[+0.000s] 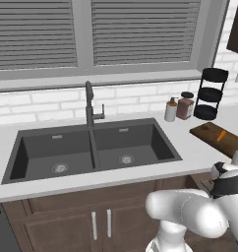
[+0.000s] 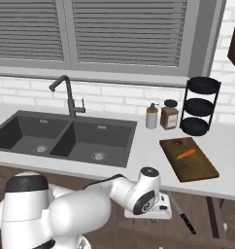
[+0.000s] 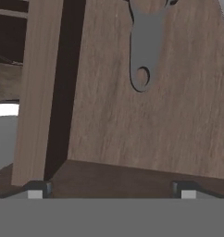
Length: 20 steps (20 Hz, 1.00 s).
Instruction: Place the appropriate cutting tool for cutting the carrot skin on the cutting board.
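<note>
Carrot (image 2: 186, 154) lies on the cutting board (image 2: 193, 168), up on the white counter (image 2: 143, 146) well above the hand and a little to its right as the right base view shows it. The carrot rests slantwise across the middle of the dark board, touching nothing else; in the left base view the same pair sits at the far right, carrot (image 1: 221, 135) on board (image 1: 209, 134).

The gripper (image 3: 111, 189) hangs below counter level, over an opened drawer (image 3: 132, 115) in front of the cabinets. Its two fingertips (image 3: 36, 190) stand wide apart with nothing between them. Straight ahead of the fingers is the wooden drawer floor, and on it lies a flat grey handle with a hanging hole (image 3: 142, 51); its working end runs out of the frame, so what tool it is cannot be told. A wooden drawer wall (image 3: 37, 92) rises just left of the fingers.

In the right base view a knife (image 2: 181, 216) with a dark handle and a pale blade lies in the drawer just to the right of the hand.

Above and behind the hand, on the counter beyond the board's far end, stands a black three-tier rack (image 2: 200, 107). Beside it are a brown jar (image 2: 169, 116) and a white soap bottle (image 2: 151, 116), close together. Farther left, well apart from the hand, are the dark double sink (image 2: 66, 138) and its faucet (image 2: 68, 97), under the window blinds (image 2: 124, 29).
</note>
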Motion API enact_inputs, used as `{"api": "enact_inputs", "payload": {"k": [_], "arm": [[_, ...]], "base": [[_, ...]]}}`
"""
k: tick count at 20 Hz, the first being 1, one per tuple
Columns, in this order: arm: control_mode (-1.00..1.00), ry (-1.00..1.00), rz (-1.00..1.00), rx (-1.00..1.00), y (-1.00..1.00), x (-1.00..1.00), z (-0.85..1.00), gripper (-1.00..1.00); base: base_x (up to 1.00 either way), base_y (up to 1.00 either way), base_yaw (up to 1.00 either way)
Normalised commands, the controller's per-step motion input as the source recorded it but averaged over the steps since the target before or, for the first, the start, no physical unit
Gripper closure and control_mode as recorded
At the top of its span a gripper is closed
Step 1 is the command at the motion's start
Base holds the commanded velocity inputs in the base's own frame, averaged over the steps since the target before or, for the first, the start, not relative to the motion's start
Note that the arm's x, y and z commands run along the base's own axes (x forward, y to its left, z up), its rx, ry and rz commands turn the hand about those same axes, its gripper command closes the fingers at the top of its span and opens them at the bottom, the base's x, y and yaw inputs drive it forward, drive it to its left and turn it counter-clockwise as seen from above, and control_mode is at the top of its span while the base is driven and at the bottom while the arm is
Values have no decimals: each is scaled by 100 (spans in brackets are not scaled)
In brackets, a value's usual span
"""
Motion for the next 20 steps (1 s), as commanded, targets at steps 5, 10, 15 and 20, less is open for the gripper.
{"api": "enact_inputs", "payload": {"k": [5, 10, 15, 20], "arm": [[-100, 3, 3, 3, -6, -14, -16, -100], [-100, 1, 3, 3, -2, -26, -21, -100], [-100, 0, 1, 3, -1, -47, -10, -100], [-100, 0, 0, 0, 0, -94, 0, -100]], "base": [[0, 0, 0], [0, 0, 0], [0, 0, 0], [0, 0, 0]]}}
